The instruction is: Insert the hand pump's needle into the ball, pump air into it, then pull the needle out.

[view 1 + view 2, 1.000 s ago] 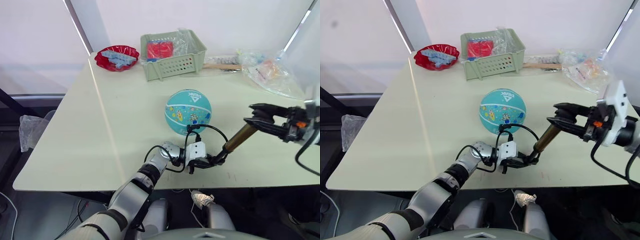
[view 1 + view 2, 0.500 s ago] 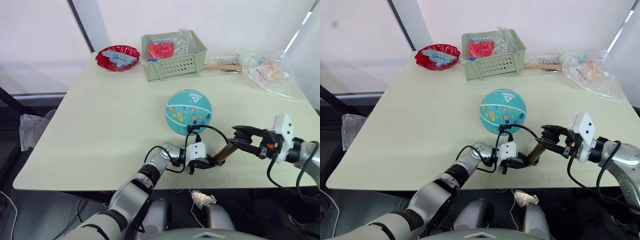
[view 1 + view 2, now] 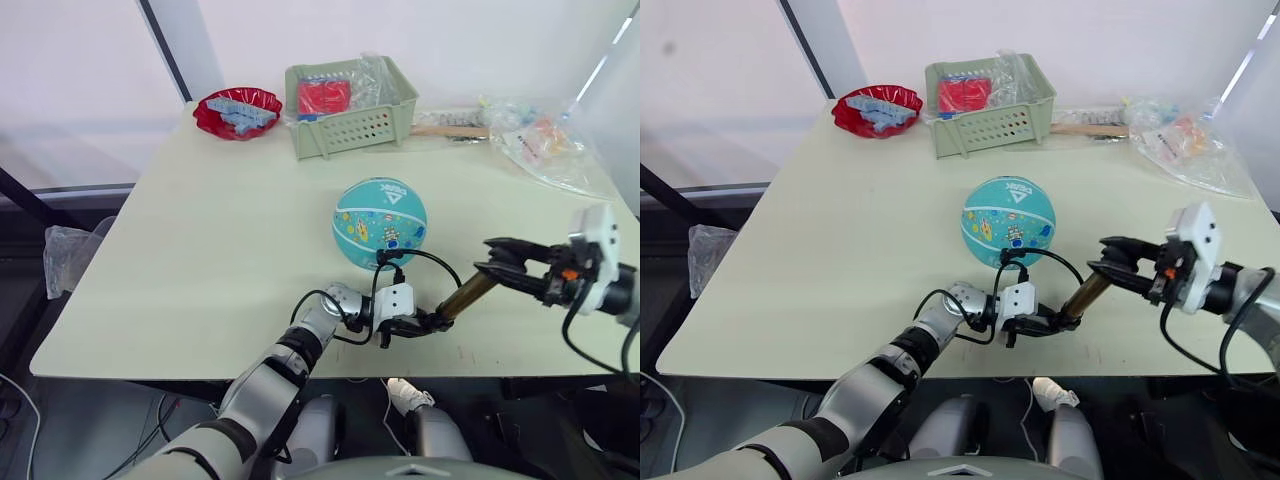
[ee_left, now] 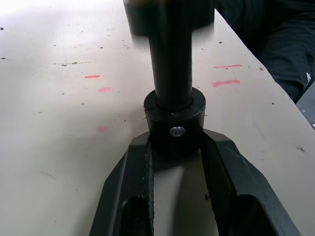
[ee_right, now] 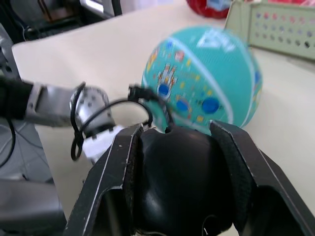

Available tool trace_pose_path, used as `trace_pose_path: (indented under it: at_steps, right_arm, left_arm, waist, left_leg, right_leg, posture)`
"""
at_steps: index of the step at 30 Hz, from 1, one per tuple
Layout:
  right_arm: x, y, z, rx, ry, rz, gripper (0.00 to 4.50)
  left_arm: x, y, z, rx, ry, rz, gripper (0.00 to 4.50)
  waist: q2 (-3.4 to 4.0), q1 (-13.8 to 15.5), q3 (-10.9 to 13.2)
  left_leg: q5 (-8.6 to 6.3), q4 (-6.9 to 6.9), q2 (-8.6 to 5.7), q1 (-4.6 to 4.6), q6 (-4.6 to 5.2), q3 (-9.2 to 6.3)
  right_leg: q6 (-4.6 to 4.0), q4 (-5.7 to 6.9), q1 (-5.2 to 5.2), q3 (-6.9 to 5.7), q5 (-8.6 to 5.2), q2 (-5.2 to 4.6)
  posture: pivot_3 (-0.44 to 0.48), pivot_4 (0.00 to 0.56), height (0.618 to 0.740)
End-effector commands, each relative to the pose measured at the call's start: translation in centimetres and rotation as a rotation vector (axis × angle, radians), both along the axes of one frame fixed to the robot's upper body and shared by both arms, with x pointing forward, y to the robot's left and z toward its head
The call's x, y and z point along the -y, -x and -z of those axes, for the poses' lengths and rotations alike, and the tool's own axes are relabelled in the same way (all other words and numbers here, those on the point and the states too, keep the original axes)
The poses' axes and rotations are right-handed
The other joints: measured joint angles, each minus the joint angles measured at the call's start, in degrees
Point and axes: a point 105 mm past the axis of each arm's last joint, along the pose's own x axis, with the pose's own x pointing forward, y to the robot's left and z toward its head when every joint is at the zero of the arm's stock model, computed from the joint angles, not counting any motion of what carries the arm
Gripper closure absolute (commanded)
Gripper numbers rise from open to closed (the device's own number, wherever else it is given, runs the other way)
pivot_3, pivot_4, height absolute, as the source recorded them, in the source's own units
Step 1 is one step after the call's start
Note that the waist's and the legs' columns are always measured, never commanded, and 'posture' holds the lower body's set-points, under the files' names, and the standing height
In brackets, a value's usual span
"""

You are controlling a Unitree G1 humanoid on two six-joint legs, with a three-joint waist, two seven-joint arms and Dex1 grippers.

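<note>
Needle (image 3: pixel 381 263) too small to discern — pump handle (image 5: pixel 179 184) blurred, close-up.

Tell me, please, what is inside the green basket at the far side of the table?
Inside the green basket there is a red object and crumpled clear plastic wrapping. The basket's walls hide the bottom, so anything lying lower cannot be seen.

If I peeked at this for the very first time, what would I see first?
First you'd spot the teal-blue ball sitting in the middle of the pale table, with a thin black hose plugged into its near side. Just in front of it, the two grippers hold the gold hand pump between them: the left gripper clamps its bottom end at the table's near edge, and the right gripper grips its black handle.
</note>
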Motion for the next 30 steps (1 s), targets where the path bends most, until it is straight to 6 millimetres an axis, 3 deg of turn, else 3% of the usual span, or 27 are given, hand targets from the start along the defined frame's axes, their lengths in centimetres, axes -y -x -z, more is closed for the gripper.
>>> trace_pose_path:
  at_steps: [1,5,15,21,25,30]
  right_arm:
    - [0.5,0.6,-3.8,0.099,-0.027,-0.013,2.86]
    - [1.2,0.9,-7.2,0.153,-0.032,-0.023,2.86]
    - [1.2,1.6,-10.5,0.181,-0.031,-0.042,2.86]
    - [0.7,1.4,-8.7,0.121,0.017,-0.053,2.86]
    - [0.1,1.1,-5.0,0.043,0.086,-0.068,2.86]
    - [-0.6,0.7,-2.0,0.021,0.097,-0.064,2.87]
  left_arm:
    - [-2.9,1.7,4.4,-0.128,-0.173,-0.024,3.49]
    - [-2.7,1.8,4.3,-0.127,-0.172,-0.020,3.49]
    - [-2.6,1.8,4.3,-0.131,-0.169,-0.022,3.49]
    - [-2.5,1.8,4.3,-0.131,-0.168,-0.023,3.49]
    - [-2.5,1.8,4.3,-0.130,-0.165,-0.024,3.49]
    - [-2.4,1.8,4.3,-0.129,-0.163,-0.027,3.49]
  waist:
    - [0.02,-0.04,0.02]
    - [0.23,-0.08,0.22]
    - [0.26,-0.10,0.24]
    - [0.27,-0.12,0.24]
    - [0.25,-0.13,0.19]
    - [-0.01,-0.17,-0.04]
  left_leg:
    - [0.00,0.00,0.00,0.00,0.00,0.00]
    - [0.00,0.03,-0.05,-0.01,0.01,0.02]
    - [0.00,0.03,-0.05,-0.03,0.00,-0.03]
    - [0.00,0.04,-0.04,-0.03,0.00,-0.03]
    - [0.00,0.04,-0.04,0.01,0.00,-0.04]
    - [0.00,0.06,-0.03,0.10,0.00,-0.04]
  right_leg:
    - [0.00,0.00,0.00,0.00,0.00,-0.01]
    - [0.01,0.00,0.00,0.01,0.01,-0.05]
    - [0.00,0.00,0.00,-0.02,0.00,-0.18]
    - [0.00,0.00,0.00,-0.01,0.00,-0.18]
    - [0.00,0.01,0.02,-0.01,0.00,-0.17]
    - [0.01,0.01,0.12,-0.02,0.00,-0.09]
  posture:
    - [0.000,0.150,0.737]
    - [0.000,0.150,0.737]
    - [0.000,0.150,0.737]
    - [0.000,0.150,0.737]
    - [0.000,0.150,0.737]
    - [0.000,0.150,0.737]
